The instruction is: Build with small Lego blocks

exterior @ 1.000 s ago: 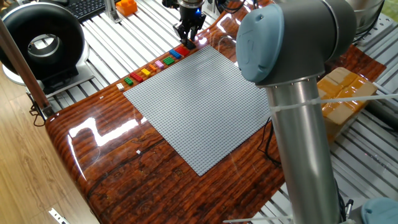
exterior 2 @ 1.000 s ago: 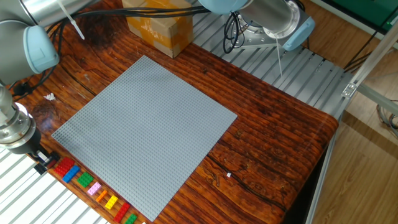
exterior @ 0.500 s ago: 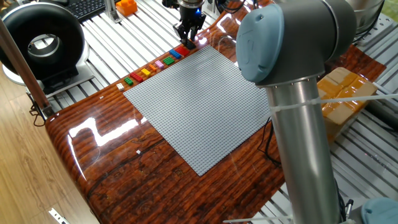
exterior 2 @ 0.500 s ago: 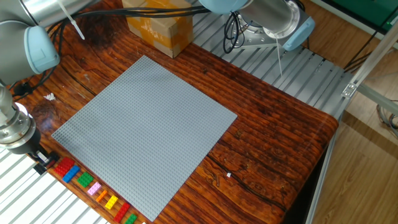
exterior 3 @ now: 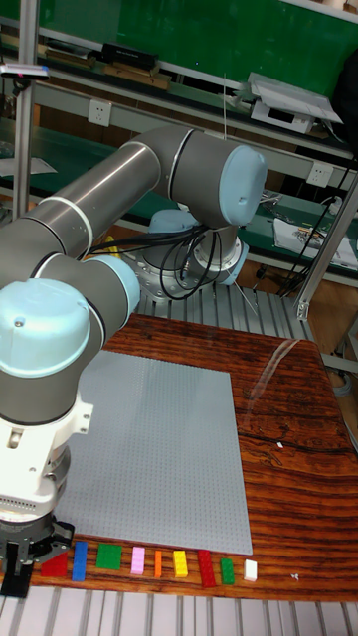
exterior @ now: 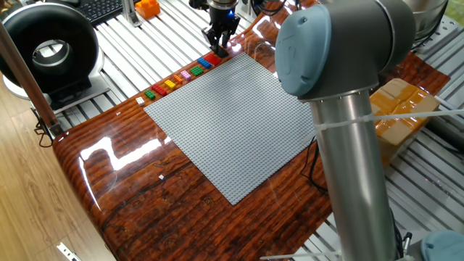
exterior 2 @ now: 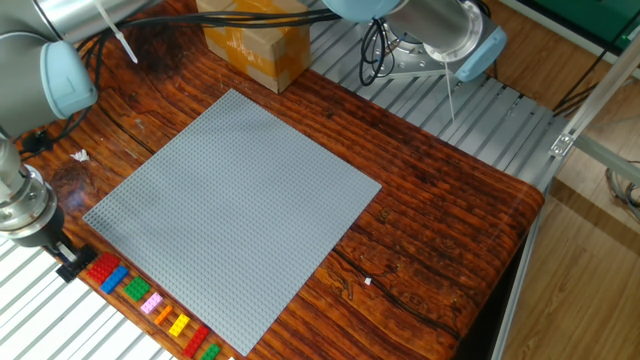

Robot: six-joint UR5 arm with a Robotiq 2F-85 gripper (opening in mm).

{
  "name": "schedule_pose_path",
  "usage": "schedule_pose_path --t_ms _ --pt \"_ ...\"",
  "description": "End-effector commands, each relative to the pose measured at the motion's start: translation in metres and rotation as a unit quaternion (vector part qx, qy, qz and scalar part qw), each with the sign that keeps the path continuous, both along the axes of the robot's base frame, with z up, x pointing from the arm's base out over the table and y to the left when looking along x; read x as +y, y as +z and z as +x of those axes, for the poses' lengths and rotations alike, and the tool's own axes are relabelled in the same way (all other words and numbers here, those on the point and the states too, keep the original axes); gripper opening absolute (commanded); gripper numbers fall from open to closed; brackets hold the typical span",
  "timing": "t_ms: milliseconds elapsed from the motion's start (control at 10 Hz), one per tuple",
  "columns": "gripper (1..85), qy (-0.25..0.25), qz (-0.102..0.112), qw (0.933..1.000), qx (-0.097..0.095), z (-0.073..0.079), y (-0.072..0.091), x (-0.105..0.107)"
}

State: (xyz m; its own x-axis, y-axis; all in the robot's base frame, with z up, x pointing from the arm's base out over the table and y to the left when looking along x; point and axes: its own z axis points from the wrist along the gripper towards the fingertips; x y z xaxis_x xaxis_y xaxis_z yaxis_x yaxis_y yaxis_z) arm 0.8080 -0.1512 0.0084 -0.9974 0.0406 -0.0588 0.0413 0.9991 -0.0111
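The small Lego blocks lie in a row point(exterior: 181, 76) along the far edge of the grey baseplate point(exterior: 239, 116): red point(exterior 2: 101, 268), dark blue point(exterior 2: 114, 279), green point(exterior 2: 137, 291), pink point(exterior 2: 152, 303), orange point(exterior 2: 165, 314), yellow point(exterior 2: 179, 325), then another red and another green. My gripper point(exterior 2: 69, 263) is down at the red end of the row point(exterior 3: 139, 562). In the tall fixed view its black fingers stand beside the end red block point(exterior 3: 55, 567), which they partly hide. I cannot tell whether they touch it.
A cardboard box point(exterior 2: 255, 40) stands past the plate's far corner. A black ring-shaped device point(exterior: 47, 51) and an orange object point(exterior: 148, 7) sit on the slatted metal surface. A small white piece point(exterior 3: 250, 569) ends the row. The arm's big elbow point(exterior: 341, 51) blocks the right side.
The wrist has shifted very slightly at the red end of the row. The blocks have not moved.
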Motion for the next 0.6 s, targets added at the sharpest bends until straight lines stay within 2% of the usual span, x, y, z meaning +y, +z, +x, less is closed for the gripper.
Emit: schedule_pose_path --t_ms 0,100,300,500 --pt "21.0 0.001 0.006 1.0 0.002 -0.001 0.004 0.001" --pt "33.7 0.014 0.006 0.9999 0.003 -0.001 0.004 0.0" --pt "40.3 0.005 0.024 0.9997 0.004 -0.001 0.005 0.011" --pt "42.0 0.001 0.023 0.9997 0.002 0.0 0.005 0.014"
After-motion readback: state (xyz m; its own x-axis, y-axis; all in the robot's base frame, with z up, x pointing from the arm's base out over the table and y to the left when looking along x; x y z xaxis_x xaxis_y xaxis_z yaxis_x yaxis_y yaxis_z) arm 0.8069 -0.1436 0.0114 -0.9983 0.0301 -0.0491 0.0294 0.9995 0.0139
